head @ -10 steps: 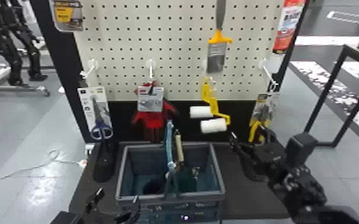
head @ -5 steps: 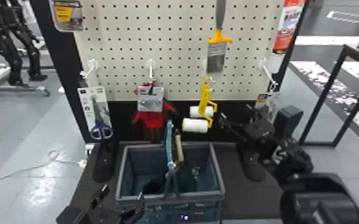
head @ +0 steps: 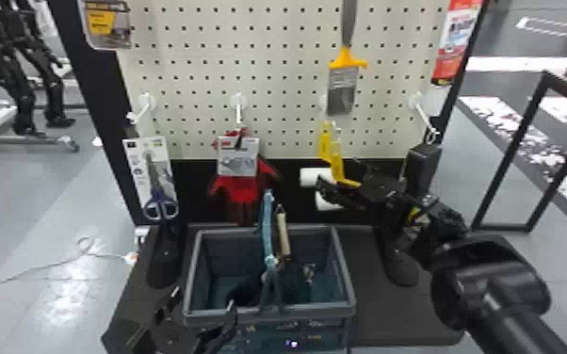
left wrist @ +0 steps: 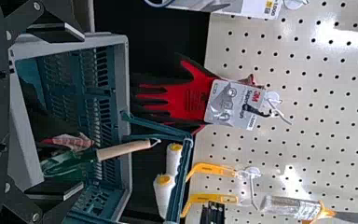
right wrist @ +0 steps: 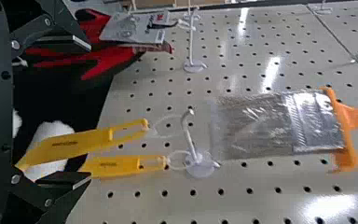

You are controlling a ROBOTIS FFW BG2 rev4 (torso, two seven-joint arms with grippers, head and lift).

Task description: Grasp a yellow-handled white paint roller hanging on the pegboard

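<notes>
My head camera looks forward and down at the pegboard (head: 273, 56) from some way back, with the basket (head: 192, 282) nearest. My left wrist camera faces the pegboard across the basket. My right wrist camera sits close to the pegboard. All three share the roller handles (right wrist: 81, 142).

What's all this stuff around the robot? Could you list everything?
Pegboard: one, white, behind everything.
Paint rollers: two, white with yellow handles, hanging low on the pegboard.
Paintbrush: one, yellow-collared, hanging above the rollers.
Gloves: one pack, red, left of the rollers.
Scissors: one pack, blue-handled, at the pegboard's left edge.
Basket: one, grey and teal, below the pegboard, tools inside.
Right fingers: two, black, open around the roller handles.
Left fingers: two, black, open, at the basket's near side.
</notes>
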